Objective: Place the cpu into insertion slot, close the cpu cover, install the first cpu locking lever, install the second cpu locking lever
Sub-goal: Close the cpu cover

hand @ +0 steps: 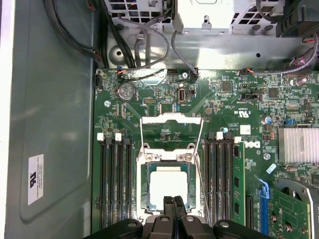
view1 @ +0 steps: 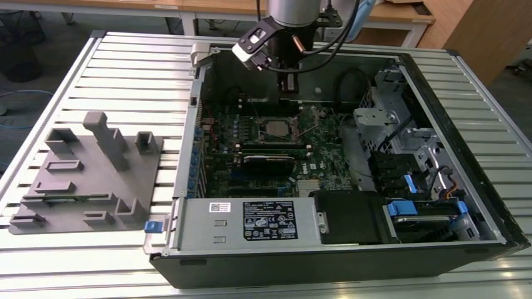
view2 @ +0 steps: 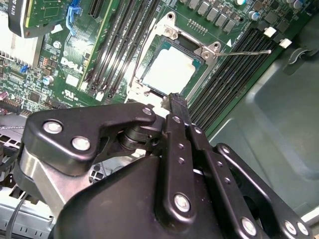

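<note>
In both wrist views the gripper (hand: 173, 200), pinched shut on nothing, hovers at the rim of the cpu cover (hand: 168, 155), which seems swung up off the seated cpu (hand: 169, 185). Wire levers (view2: 249, 52) stand unlatched. Any push should probably land squarely on metal.

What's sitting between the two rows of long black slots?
The insertion slot with the silver cpu in it, shown in the first wrist view.

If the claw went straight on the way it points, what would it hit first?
The claw points down at the seated cpu; it would likely meet the cpu's metal top first, though depth is unclear.
</note>
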### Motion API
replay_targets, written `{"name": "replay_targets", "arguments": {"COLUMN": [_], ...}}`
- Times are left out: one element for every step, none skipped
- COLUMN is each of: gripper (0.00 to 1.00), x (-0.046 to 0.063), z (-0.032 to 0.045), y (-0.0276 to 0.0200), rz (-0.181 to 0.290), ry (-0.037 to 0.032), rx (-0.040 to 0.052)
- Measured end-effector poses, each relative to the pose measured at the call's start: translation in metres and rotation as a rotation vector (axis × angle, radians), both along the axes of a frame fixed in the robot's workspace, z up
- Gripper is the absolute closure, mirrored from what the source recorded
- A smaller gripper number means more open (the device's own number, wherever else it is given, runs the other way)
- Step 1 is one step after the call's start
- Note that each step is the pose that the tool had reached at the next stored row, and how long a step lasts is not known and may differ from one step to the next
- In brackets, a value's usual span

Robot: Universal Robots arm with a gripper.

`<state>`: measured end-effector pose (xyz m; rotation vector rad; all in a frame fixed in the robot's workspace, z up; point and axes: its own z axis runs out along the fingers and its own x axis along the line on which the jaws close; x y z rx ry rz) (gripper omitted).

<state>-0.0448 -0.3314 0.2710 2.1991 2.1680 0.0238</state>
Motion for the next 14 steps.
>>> {"name": "replay_targets", "arguments": {"gripper": [0.89, 0.89, 0.89, 0.89, 0.89, 0.89, 0.89, 0.89, 0.89, 0.89, 0.89, 0.89, 0.89, 0.89], "x": [0.0003, 0.0005, 0.0008, 0.0011, 0.0013, 0.0014, 0.0025, 0.0035, 0.0035, 0.0035, 0.0035, 0.0035, 0.0035, 0.0035], "z": [0.0000, 0.0000, 0.0000, 0.0000, 0.0000, 0.0000, 0.0000, 0.0000, 0.0000, 0.0001, 0.0005, 0.0010, 0.0016, 0.0022], "y": [0.0000, 0.0000, 0.0000, 0.0000, 0.0000, 0.0000, 0.0000, 0.0000, 0.0000, 0.0000, 0.0000, 0.0000, 0.0000, 0.0000], "rz": [0.000, 0.000, 0.000, 0.000, 0.000, 0.000, 0.000, 0.000, 0.000, 0.000, 0.000, 0.000, 0.000, 0.000], "ry": [0.0000, 0.0000, 0.0000, 0.0000, 0.0000, 0.0000, 0.0000, 0.0000, 0.0000, 0.0000, 0.0001, 0.0001, 0.0001, 0.0000], "rx": [-0.0001, 0.0000, 0.0000, 0.0000, 0.0000, -0.0001, -0.0001, -0.0001, -0.0001, 0.0000, -0.0002, -0.0002, -0.0002, 0.0000]}}
